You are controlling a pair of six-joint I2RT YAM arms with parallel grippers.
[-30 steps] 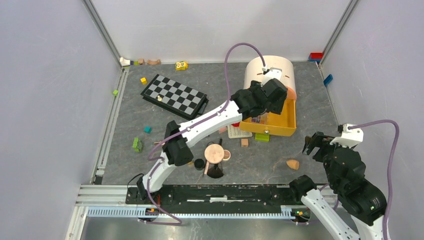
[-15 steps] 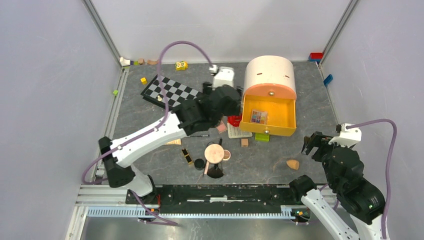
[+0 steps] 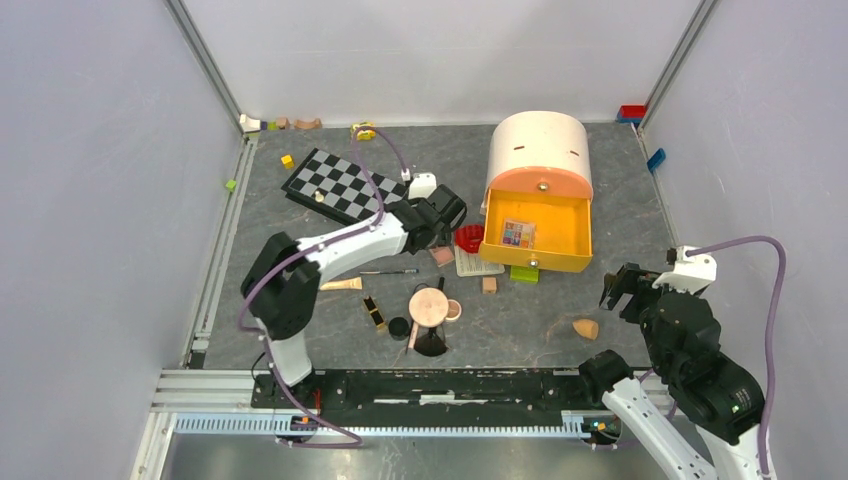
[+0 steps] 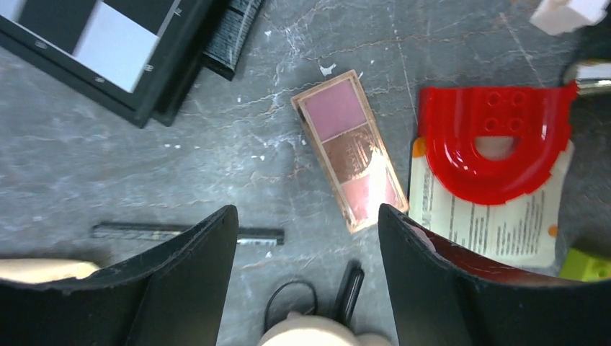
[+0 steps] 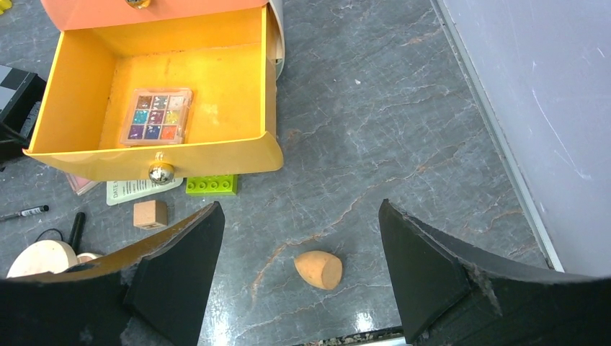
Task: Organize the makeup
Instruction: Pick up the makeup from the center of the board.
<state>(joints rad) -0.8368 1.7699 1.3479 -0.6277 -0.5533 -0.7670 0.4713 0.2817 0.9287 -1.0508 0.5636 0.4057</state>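
In the left wrist view the chessboard (image 4: pixel 94 50) runs off the top left corner. The round peach compact (image 4: pixel 306 336) shows only its upper rim at the bottom edge. A cream-coloured thing (image 4: pixel 36 268) sits mostly behind a finger (image 4: pixel 180 288) of the left gripper (image 4: pixel 307 223), and what it is cannot be told. The printed leaflet (image 4: pixel 490 223) lies partly under the red curved piece (image 4: pixel 497 144). A green block (image 4: pixel 587 265) is cut by the right edge, and a white piece (image 4: pixel 569 11) by the top edge.

In the right wrist view the leaflet and a pink palette (image 5: pixel 81 184) peek from under the yellow drawer (image 5: pixel 216 155). A thin pencil-like stick (image 5: pixel 25 212) is cut by the left edge.

In the top view the small pieces along the back wall (image 3: pixel 290 123) are too small to name.
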